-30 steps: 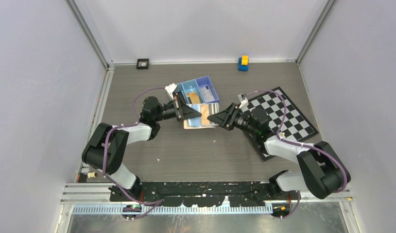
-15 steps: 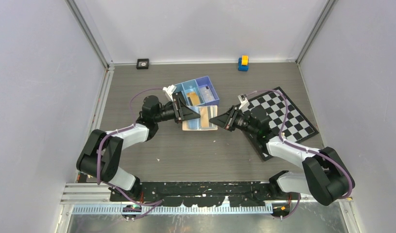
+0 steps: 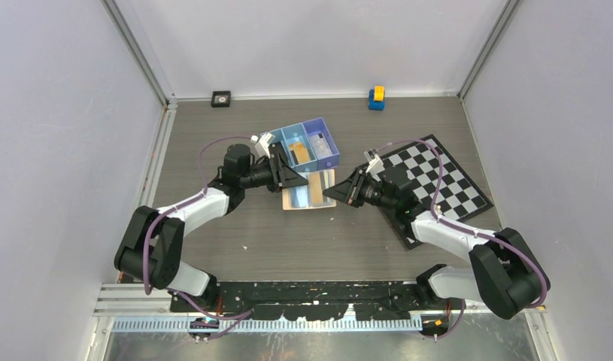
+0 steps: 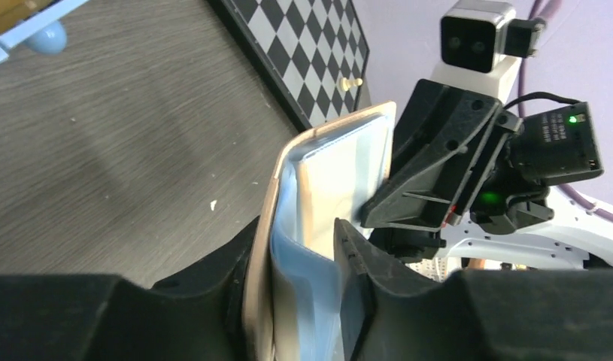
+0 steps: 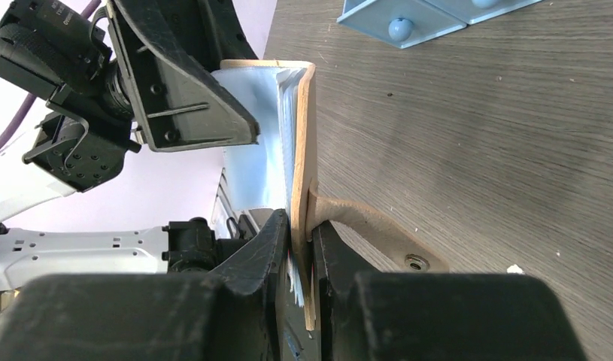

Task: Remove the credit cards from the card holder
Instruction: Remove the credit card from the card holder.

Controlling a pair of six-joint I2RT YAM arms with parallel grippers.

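Note:
The tan card holder (image 3: 309, 189) is lifted open between my two grippers, just in front of the blue tray. My left gripper (image 3: 288, 179) is partly open, closing on one tan cover and its pale-blue plastic sleeves (image 4: 318, 256); a pale card (image 4: 341, 177) sits in a sleeve. In the left wrist view the gripper (image 4: 299, 233) has that half on edge between its fingers. My right gripper (image 3: 338, 190) is shut on the other tan cover (image 5: 304, 135) beside the snap tab (image 5: 378, 233); it also shows in the right wrist view (image 5: 301, 226). An orange-tan card (image 3: 299, 153) lies in the tray.
The blue three-compartment tray (image 3: 327, 129) stands right behind the holder. A checkered mat (image 3: 438, 177) lies under the right arm. A yellow-and-blue block (image 3: 376, 98) and a small black square (image 3: 221, 98) sit at the back wall. Side walls enclose the table.
Both grippers have shifted slightly with the holder held between them; the right gripper moved a little nearer. More of the blue sleeve face shows from above.

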